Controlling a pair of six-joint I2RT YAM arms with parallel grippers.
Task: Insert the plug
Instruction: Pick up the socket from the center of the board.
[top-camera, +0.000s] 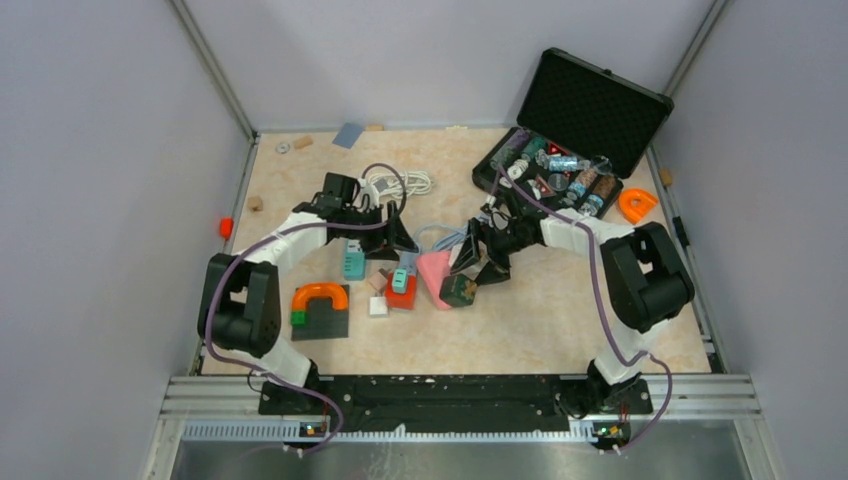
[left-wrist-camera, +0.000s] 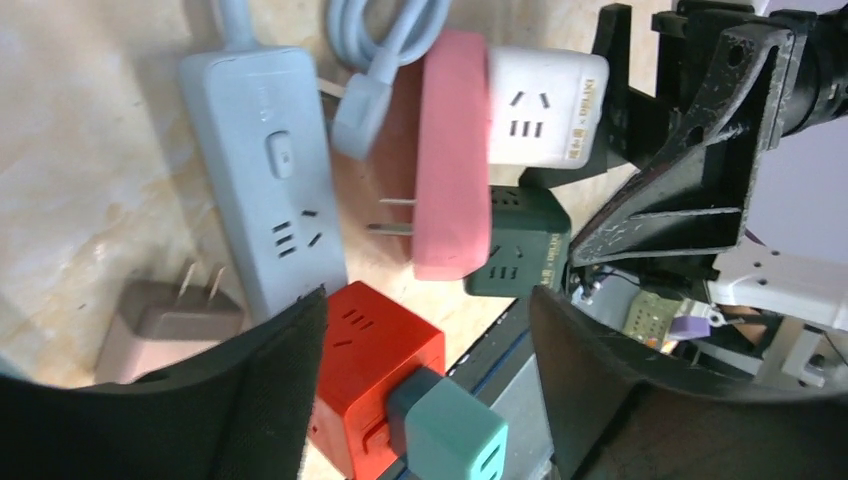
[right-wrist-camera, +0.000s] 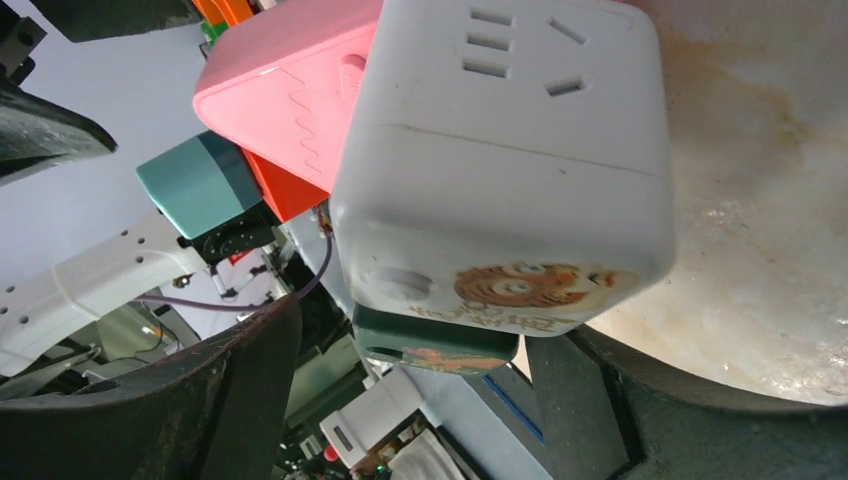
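L gripper (top-camera: 398, 238) and R gripper (top-camera: 478, 258) both gape wide, empty, w/ pink plug (left-wrist-camera: 450, 150) lying loose mid-table btwn them, touching white socket cube (left-wrist-camera: 545, 105); grasp step pending, next needs jaws squared on plug body.

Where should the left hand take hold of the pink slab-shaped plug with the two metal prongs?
Probably on the pink plastic plug body, coming down from above and closing across its two long sides. Its metal prongs stick out sideways toward the grey power strip, and the white socket cube crowds its back.
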